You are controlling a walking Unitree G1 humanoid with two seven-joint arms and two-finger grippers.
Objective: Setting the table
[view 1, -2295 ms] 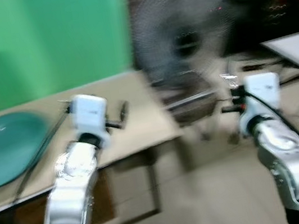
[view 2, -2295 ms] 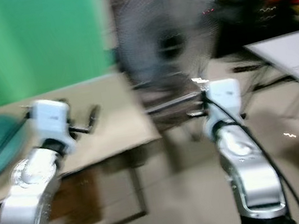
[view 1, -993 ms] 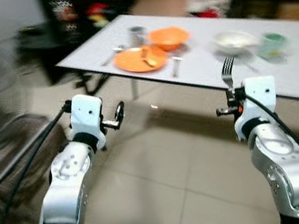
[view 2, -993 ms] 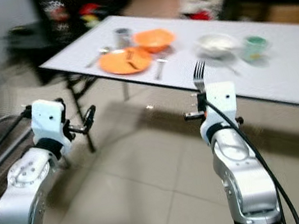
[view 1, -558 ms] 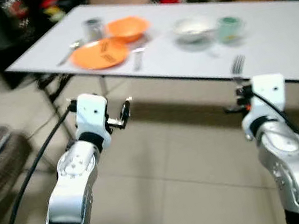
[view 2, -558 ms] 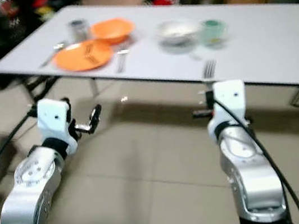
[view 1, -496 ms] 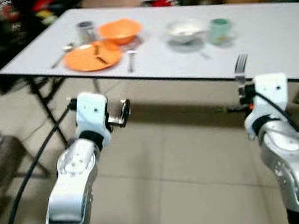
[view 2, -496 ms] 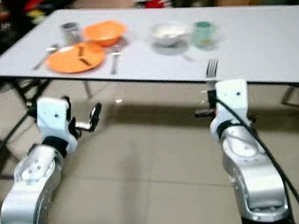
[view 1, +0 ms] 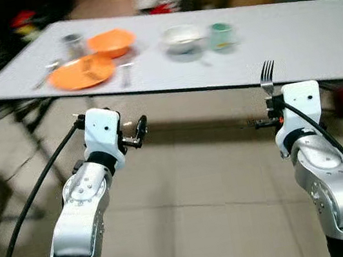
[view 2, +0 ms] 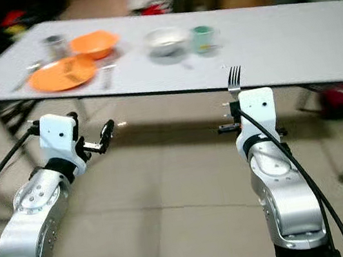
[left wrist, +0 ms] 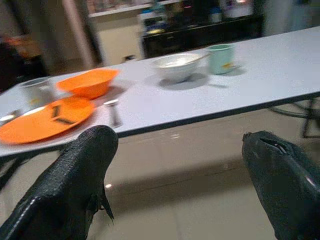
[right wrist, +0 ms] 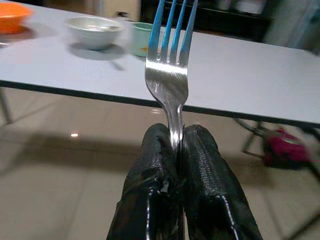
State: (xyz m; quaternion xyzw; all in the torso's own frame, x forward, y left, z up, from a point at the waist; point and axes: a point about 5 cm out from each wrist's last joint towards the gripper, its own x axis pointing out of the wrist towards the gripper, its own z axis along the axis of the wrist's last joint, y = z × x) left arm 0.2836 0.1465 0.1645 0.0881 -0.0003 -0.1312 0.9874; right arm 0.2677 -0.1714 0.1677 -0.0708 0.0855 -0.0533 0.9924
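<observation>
The fork (right wrist: 168, 75) lies nearly level, tines forward and handle back, its long axis running straight on from the right gripper (right wrist: 175, 150), whose two black fingers are clenched on the neck of the handle just behind the tines. Seen from the head, the fork (view 2: 234, 81) shows beyond the right arm's white wrist block with the near edge of the white table (view 2: 287, 35) directly behind it, so the place to set it lies ahead of and below this gripper, across a strip of tiled floor (view 2: 168, 188). On the far left part of the table sit an orange plate (view 2: 62, 74), an orange bowl (view 2: 94, 44), a metal cup (view 2: 53, 45) and a spoon (left wrist: 113, 111) beside the plate; nearer the middle stand a white bowl (view 2: 166, 39) and a pale green mug (view 2: 203, 37). That white bowl and mug setting is the one closest to the fork, ahead and to the left of it, and by my judgement the right arm is the nearer one to reach it. The left gripper (left wrist: 177, 170) is released, fingers spread wide with nothing between them, held out over the floor short of the table's left half.
</observation>
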